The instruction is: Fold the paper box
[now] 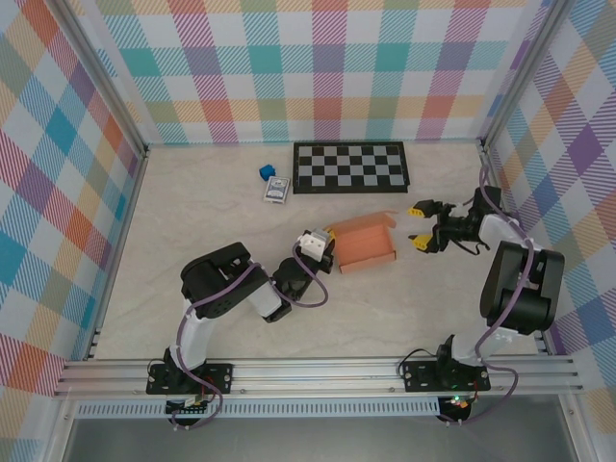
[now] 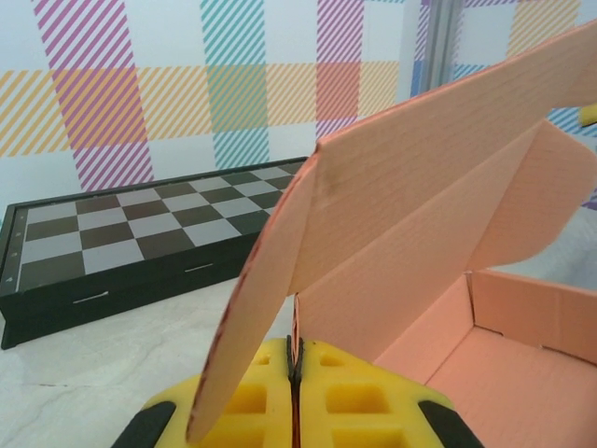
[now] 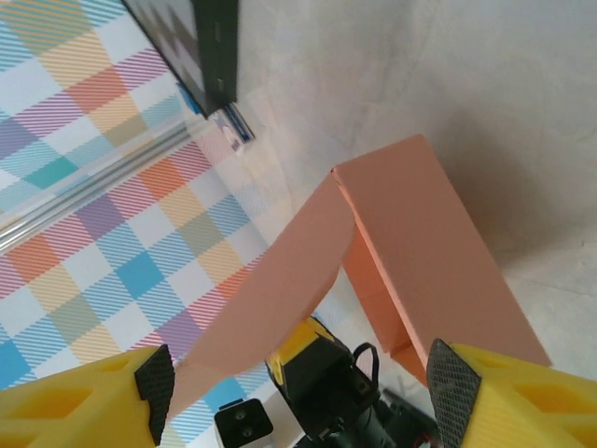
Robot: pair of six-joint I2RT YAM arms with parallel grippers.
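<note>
Two arms reach toward the middle of the worktop (image 1: 192, 212), where the paper box (image 1: 366, 245) sits between them as an open orange tray with its flaps partly raised. The left hand (image 1: 330, 234) is at the box's left end. Seen from its own wrist, the left hand (image 2: 295, 373) has its yellow pads pressed together on a thin edge of the cardboard, with a tall flap of the box (image 2: 420, 233) rising and leaning over the tray.

The right hand (image 1: 418, 226) hangs just off the box's right end, its two fingers spread wide and holding nothing. From its wrist, the right hand (image 3: 303, 392) frames the box (image 3: 420, 243) between its dark-tipped fingers. Whether they brush the cardboard I cannot tell.

Farther back, a folded chessboard (image 1: 351, 166) lies flat near the rear wall. A small blue cube (image 1: 266, 172) and a blue-and-white card pack (image 1: 277, 191) sit just left of it, well apart from the box.
</note>
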